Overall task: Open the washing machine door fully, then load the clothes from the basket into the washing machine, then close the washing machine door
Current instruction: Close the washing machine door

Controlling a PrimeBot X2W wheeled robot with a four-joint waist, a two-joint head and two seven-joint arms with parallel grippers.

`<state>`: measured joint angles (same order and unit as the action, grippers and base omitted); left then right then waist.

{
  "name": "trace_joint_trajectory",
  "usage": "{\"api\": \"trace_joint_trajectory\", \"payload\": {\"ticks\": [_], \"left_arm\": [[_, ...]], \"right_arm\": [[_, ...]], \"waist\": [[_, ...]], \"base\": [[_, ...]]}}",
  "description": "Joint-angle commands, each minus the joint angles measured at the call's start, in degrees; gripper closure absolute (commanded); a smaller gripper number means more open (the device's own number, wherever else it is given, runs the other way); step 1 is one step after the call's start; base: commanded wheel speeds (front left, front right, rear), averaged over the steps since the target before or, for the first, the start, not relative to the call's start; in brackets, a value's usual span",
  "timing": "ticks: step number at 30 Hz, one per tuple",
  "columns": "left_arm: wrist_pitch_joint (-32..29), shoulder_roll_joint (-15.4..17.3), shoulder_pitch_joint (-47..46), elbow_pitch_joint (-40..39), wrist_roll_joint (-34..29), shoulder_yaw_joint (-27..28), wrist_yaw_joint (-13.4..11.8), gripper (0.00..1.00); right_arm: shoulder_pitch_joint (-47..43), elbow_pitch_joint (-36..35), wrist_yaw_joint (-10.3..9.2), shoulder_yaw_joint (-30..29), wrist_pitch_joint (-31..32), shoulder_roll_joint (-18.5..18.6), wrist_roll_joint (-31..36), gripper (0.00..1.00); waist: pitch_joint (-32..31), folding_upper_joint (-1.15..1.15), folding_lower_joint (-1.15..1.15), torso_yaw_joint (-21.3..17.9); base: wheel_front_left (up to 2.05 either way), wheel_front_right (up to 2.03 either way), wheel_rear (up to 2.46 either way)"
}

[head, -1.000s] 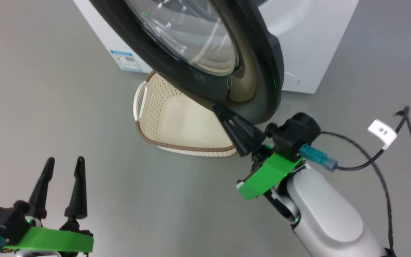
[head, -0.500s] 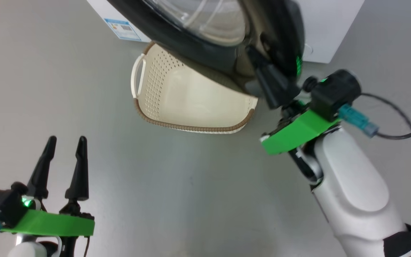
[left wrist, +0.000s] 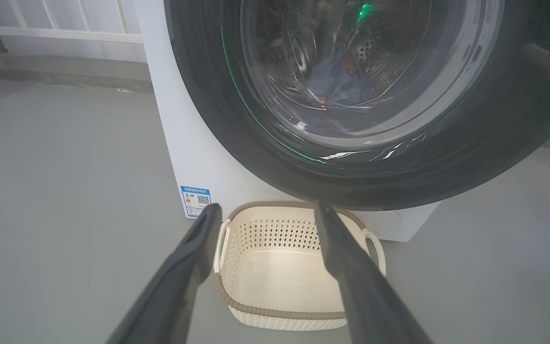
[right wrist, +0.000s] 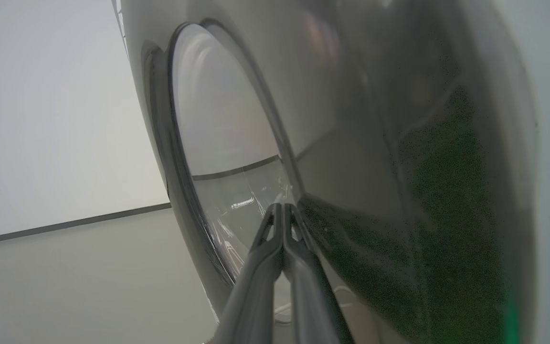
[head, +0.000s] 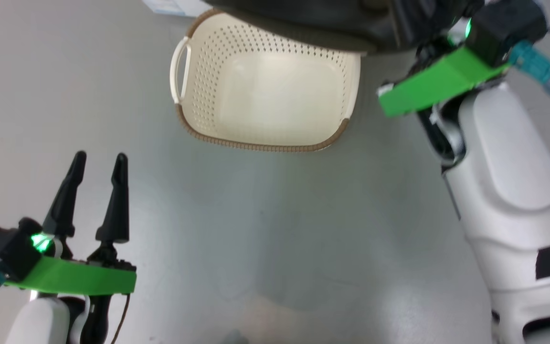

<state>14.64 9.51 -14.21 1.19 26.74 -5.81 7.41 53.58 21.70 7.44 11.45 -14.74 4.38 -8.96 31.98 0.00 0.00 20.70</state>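
Head view puts the left gripper low over open grey floor, jaws apart, well clear of the basket. The right gripper has its jaws pressed together, tips against the washing machine door, whose lower edge overhangs the basket's far rim. The clothes lie behind its glass.

Before me spreads a smooth grey floor, dully glossy, with soft pale reflections on it. Through my left wrist camera I see its far edge meet a low grey ledge. Above that ledge stands a white railing of upright slats on a cross bar. Through my right wrist camera a plain pale wall rises from the floor, with a thin dark strip along its foot.
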Motion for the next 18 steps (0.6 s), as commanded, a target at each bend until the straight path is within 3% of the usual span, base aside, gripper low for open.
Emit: {"api": "trace_joint_trajectory", "payload": {"ticks": [1, 18], "left_arm": [[0.36, 2.23, -1.13, -1.57, 0.53, 1.78, 0.08, 0.00], [0.36, 2.73, -3.80, -2.41, 2.45, -2.33, 0.08, 0.00]], "right_arm": [[1.65, -0.76, 0.05, -0.11, -0.26, -1.50, 0.74, 1.00], [15.80, 5.96, 0.05, -10.12, -0.26, -1.50, 5.84, 1.00]], "waist": [[1.89, 0.00, 0.00, 1.11], [6.68, 0.00, 0.00, 3.28]], "base": [[0.00, 0.00, 0.00], [0.00, 0.00, 0.00]]}}
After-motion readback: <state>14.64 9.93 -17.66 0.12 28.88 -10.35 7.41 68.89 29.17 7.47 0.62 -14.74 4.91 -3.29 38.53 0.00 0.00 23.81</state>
